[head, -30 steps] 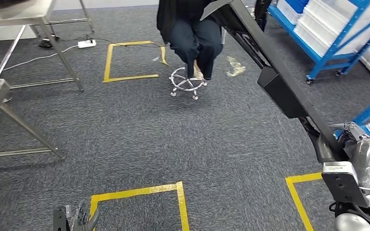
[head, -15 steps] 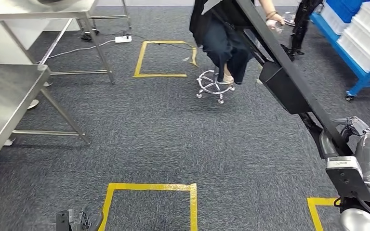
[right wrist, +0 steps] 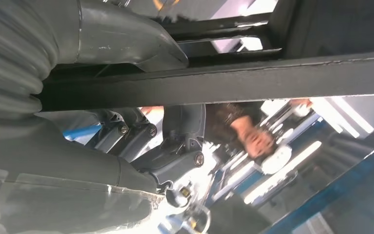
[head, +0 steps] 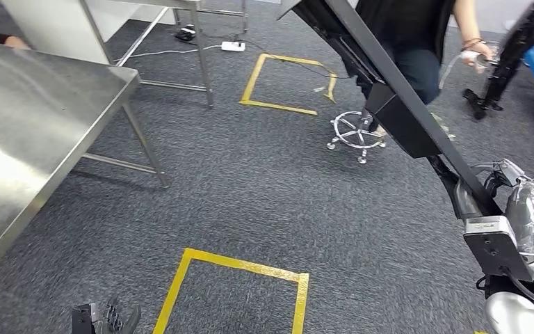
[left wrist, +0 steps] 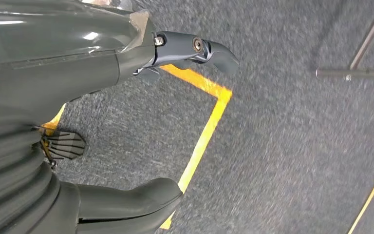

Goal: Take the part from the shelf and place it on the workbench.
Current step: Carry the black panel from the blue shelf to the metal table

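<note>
One long black part [head: 402, 120] clenched in the right hand [head: 518, 212], slanting up and away over the carpet, well apart from the counter [head: 35, 132] and off to its right in the head view. Seen from the right wrist as a dark bar [right wrist: 253, 78] pinned between thumb and fingers, so grasped firmly by the look of it. Left hand [head: 108, 319] hanging low, nearer the counter's front edge than the right one; released, thumb and fingers spread over nothing in its wrist view [left wrist: 78, 73].

Judged to be mid-carry, with the shelf step done and the setting-down not yet begun. Best to finish turning toward the counter before stepping closer, since so long a load sweeps wide. Worth minding the far end of the part, which reaches past the counter's far corner toward a person [head: 410, 35] seated on a stool [head: 356, 133]. Keep the grip tight and the wrist steady; expect the overhang to lever hard against the fingers. Use the yellow tape square [head: 243, 265] just off the counter's near corner as a likely standing mark. Lower flat onto bare steel, long side along the counter's edge, and let go only once fully rested
</note>
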